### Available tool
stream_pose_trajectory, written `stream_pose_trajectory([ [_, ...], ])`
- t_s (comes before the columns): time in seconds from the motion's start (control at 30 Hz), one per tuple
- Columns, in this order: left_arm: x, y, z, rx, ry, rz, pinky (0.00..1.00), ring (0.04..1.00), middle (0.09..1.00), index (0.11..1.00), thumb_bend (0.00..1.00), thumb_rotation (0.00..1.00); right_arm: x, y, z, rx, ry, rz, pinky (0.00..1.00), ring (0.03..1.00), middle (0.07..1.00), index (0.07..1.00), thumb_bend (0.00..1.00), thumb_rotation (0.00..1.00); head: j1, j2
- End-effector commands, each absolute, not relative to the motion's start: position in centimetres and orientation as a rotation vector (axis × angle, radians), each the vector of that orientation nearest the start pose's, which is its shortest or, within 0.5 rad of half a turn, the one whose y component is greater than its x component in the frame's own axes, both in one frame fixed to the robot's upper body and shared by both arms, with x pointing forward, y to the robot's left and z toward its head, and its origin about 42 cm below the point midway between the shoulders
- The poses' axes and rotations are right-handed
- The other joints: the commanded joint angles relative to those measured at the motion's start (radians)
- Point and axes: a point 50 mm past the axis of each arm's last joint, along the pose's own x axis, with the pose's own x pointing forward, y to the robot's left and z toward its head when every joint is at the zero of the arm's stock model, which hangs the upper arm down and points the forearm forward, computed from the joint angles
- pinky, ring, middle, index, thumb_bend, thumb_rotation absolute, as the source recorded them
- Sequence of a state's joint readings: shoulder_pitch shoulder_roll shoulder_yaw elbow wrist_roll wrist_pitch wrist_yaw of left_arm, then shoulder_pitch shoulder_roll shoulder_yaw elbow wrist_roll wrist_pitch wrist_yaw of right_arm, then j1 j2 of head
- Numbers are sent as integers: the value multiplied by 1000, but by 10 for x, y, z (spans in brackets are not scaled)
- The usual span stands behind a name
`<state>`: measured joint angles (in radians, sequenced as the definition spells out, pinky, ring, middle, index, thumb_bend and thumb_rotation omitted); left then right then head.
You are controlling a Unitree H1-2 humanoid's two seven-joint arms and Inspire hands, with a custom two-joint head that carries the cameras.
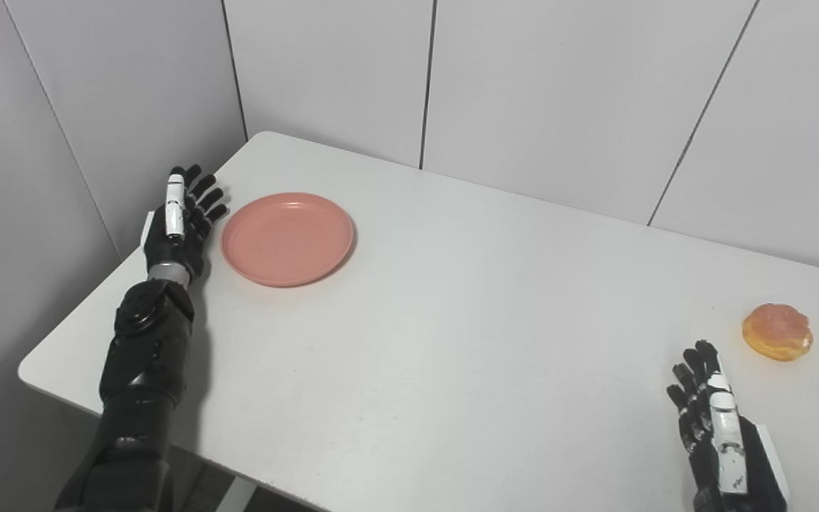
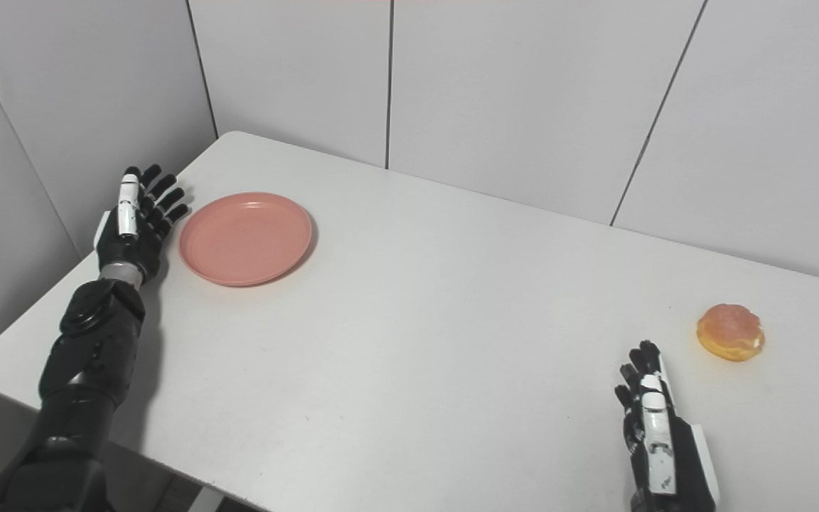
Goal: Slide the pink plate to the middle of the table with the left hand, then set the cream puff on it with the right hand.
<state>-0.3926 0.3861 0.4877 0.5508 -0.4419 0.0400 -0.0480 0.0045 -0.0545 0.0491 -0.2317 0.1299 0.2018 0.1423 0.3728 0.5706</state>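
White table (image 1: 452, 341) against grey wall panels (image 1: 537, 85)

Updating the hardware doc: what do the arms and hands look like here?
Both arms are glossy black with rounded, jointed shells; the left arm shows a silver metal ring at the wrist. The left hand and right hand are black with segmented fingers, each carrying a white strip along the thumb and a white plate at the outer edge. No loose cables or sleeves visible.

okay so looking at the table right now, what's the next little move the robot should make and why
Probably bring the left hand sideways against the near-left rim of the pink plate to start the push. The hand is open just beside the plate, apparently not touching it, and the plate sits near the table's far-left corner. The cream puff lies untouched by the open right hand, which can wait.
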Motion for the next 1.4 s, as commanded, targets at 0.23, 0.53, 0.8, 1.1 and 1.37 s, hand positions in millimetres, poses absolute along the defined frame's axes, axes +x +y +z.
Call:
stream_pose_trajectory([
  [0.23, 381, 424, 140, -292, -1, 383, 881, 876, 873, 866, 381, 1000, 282, -200, 162, 61, -107, 229, 1000, 1000, 1000, 1000, 168, 1000, -7, 6],
  [0.53, 375, 403, 135, -299, 18, 328, 872, 876, 877, 859, 368, 1000, 281, -198, 163, 64, -105, 229, 1000, 999, 1000, 1000, 175, 1000, -16, 14],
  [0.8, 372, 389, 131, -317, 37, 279, 897, 894, 900, 880, 354, 1000, 282, -197, 163, 62, -107, 227, 1000, 997, 1000, 1000, 178, 1000, -25, 20],
  [1.1, 374, 377, 127, -328, 60, 265, 875, 875, 878, 858, 368, 1000, 282, -196, 162, 66, -107, 222, 1000, 998, 1000, 1000, 180, 1000, -38, 30],
  [1.37, 378, 362, 127, -326, 66, 221, 870, 873, 878, 863, 373, 1000, 282, -194, 163, 60, -100, 216, 1000, 992, 1000, 1000, 190, 1000, -52, 37],
])
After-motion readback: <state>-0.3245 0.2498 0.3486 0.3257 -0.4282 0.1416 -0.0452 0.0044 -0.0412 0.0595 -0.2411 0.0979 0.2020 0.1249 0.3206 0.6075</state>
